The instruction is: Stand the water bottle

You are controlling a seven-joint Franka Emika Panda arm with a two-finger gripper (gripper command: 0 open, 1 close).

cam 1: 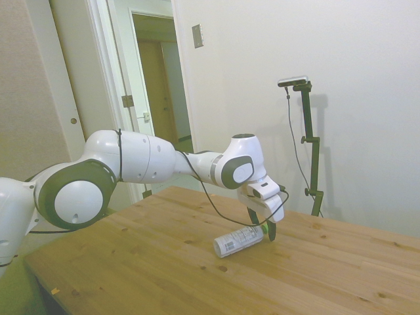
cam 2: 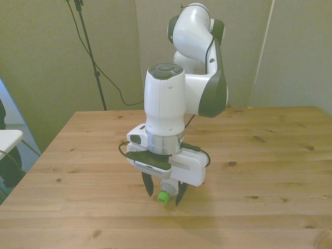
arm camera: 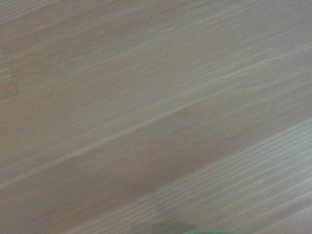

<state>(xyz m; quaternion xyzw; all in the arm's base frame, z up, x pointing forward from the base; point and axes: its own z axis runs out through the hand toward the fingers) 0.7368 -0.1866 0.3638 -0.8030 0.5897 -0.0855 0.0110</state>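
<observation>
water bottle (cam 1: 238,240) lying flat | green-capped neck between open fingers (cam 2: 148,185), seemingly untouched

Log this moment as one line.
water bottle: lying on table | hand: open, straddling green cap end | stood: no

One water bottle (cam 1: 239,240), one end effector (cam 2: 164,195), one table (cam 2: 270,155).
</observation>
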